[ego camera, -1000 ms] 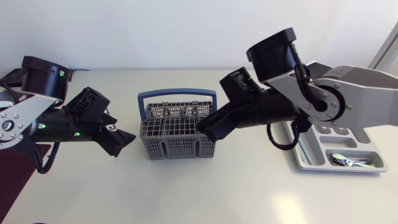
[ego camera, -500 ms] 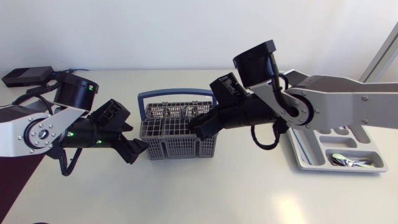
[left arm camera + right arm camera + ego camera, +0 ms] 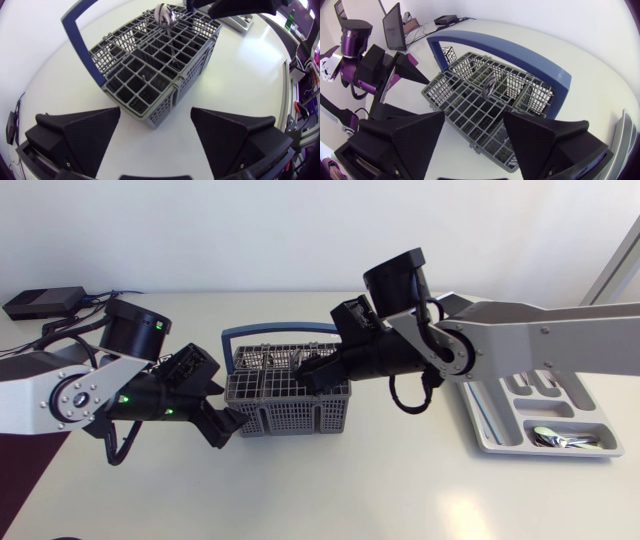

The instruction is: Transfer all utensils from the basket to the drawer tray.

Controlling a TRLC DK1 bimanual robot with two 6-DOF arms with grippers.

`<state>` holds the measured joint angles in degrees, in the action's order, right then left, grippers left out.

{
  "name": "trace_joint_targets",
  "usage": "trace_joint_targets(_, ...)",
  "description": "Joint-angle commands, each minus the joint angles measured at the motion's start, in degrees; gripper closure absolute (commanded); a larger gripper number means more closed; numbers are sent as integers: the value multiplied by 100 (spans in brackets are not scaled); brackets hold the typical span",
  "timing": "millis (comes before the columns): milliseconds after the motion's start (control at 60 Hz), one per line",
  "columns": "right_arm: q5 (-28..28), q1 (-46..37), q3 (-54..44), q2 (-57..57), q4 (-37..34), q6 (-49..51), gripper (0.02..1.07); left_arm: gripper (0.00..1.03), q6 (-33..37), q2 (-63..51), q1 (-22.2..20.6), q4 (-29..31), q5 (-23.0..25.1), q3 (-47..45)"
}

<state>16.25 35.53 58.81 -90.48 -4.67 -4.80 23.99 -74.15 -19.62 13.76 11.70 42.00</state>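
1. White desk [image 3: 400, 490] carries a grey wire basket [image 3: 285, 418] with a blue handle at its middle, toward the far edge.
2. Left tool [image 3: 155, 117], fingers spread and empty, sits just beside the basket's left near corner.
3. Right tool [image 3: 472, 122], also spread and empty, hovers over the basket's right part.
4. A single spoon [image 3: 164, 13] stands in the basket.
5. Drawer tray [image 3: 540, 451] lies by the right edge, holding another spoon [image 3: 562, 438].

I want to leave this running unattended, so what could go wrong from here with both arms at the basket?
1. The left gripper is open with a corner of the basket between its fingers, so it might shove the basket as the open right gripper hovers over it.
2. The spoon stands upright in the grid, so a grab could slip or snag.
3. The right arm could bump the blue handle.
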Motion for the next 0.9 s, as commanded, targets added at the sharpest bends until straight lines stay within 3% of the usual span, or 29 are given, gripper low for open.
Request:
trace_joint_targets(0,-34,59,122,-198,98,-267,23,6,-114,-126,-77,-40,60,-25)
trace_joint_targets(83,-69,86,131,-304,238,-373,29,6,-114,-117,-104,-22,69,-25)
trace_joint_targets(283,-491,235,70,-436,642,-619,30,6,-61,-12,37,30,139,-78)
trace_joint_targets(400,-649,262,78,-550,818,-751,30,6,-70,-38,142,30,491,-69)
trace_joint_targets(767,-773,165,-27,-673,1135,-821,30,6,-131,-152,-253,118,772,-25)
trace_joint_targets(883,-1045,112,-62,-682,1152,-821,30,6,-131,-108,-253,153,790,-43)
